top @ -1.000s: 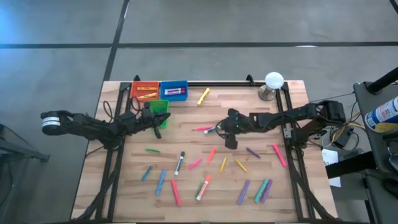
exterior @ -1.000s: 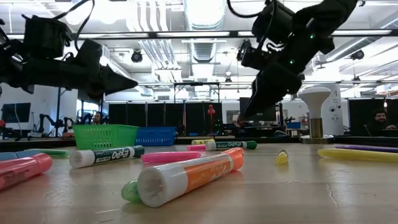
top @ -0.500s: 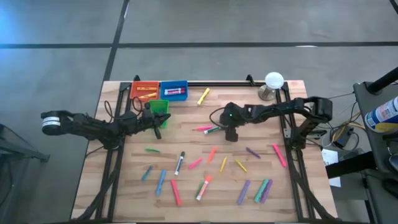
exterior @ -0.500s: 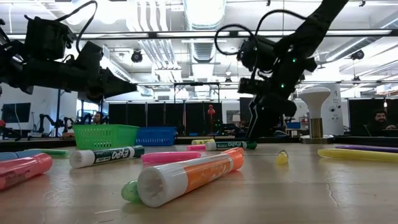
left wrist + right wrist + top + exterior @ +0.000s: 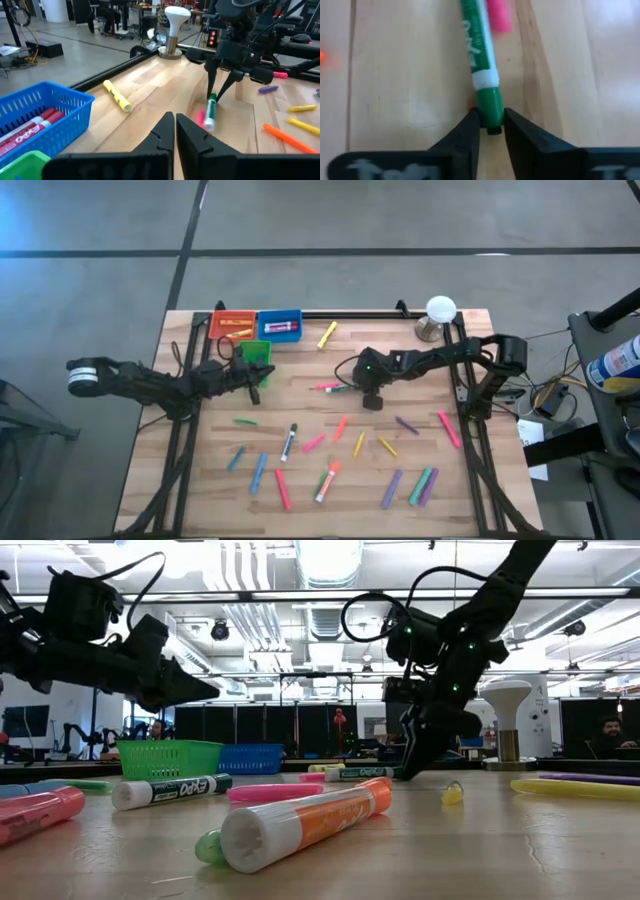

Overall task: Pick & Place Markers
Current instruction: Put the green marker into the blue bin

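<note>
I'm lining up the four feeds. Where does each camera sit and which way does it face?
High: overhead, straight down; both arms, markers, bins.
Low: table height, looking level across; both arms come from above.
Left wrist: past the shut left gripper toward the right gripper.
Right wrist: down on the green marker between its fingers.
Both wrist views share the green marker.

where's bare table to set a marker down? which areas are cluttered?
Free: the far strip between the yellow marker and the white knob, and the left edge of the table below the left gripper. Crowded: the near middle, scattered with markers, and around the right gripper clamping the green-capped marker.
</note>
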Robot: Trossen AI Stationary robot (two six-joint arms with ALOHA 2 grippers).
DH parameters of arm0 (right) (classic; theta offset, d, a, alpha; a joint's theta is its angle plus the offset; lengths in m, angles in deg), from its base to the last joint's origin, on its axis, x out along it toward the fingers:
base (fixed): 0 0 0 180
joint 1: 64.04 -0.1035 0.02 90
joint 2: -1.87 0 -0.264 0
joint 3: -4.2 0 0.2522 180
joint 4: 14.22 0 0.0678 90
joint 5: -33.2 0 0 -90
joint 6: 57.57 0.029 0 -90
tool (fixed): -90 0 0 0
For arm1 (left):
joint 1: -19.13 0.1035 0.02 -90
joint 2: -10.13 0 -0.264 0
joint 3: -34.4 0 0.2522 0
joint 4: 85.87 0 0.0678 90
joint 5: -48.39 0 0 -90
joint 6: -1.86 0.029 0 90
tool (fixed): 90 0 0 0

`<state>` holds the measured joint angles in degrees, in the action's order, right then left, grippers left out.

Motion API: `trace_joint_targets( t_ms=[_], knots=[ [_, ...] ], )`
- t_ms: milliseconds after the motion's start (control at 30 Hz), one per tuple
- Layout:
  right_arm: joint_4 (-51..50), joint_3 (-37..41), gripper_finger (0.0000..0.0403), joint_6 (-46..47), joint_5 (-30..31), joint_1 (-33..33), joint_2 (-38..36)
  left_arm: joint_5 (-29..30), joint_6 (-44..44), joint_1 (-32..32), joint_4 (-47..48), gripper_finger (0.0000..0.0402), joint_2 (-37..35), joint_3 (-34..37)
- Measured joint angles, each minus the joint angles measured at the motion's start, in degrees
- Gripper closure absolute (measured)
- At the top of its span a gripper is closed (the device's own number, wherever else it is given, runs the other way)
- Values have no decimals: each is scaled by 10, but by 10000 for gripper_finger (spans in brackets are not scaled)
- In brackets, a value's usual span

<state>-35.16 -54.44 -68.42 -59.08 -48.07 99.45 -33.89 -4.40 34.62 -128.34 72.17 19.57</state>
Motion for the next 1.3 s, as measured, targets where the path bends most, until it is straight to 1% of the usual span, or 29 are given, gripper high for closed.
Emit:
trace_joint_targets(
  t_ms=[67,133,233,333,500,633,700,800,900,1033,1200,1300],
  knots=[
    [-1,0,348,-2,6,0,-2,0,-6,0,17,372,0,-8],
    [-2,0,353,-3,11,-3,-3,-7,-14,0,40,354,0,-19],
    [-8,1,351,-3,12,-8,-8,-15,-21,-5,63,326,8,-39],
    [-18,1,347,0,15,-17,-15,-18,-27,-19,63,305,26,-58],
    [-38,1,347,3,61,-47,-33,-29,-26,-47,65,294,58,-90],
    [-45,1,347,3,99,-81,-50,-55,-44,-56,107,294,75,-123],
    [-46,1,346,3,127,-99,-61,-75,-61,-56,145,294,81,-146],
    [-46,-8,346,-5,189,-129,-67,-103,-84,-56,218,294,91,-184],
    [-45,-29,346,-39,252,-160,-66,-135,-106,-56,303,294,104,-229],
    [-44,-63,346,-102,322,-194,-49,-166,-129,-56,394,294,125,-288],
    [-45,-113,346,-187,412,-226,-16,-187,-140,-56,445,294,152,-345],
    [-46,-137,346,-224,444,-238,2,-190,-149,-56,460,294,162,-362]
  ],
)
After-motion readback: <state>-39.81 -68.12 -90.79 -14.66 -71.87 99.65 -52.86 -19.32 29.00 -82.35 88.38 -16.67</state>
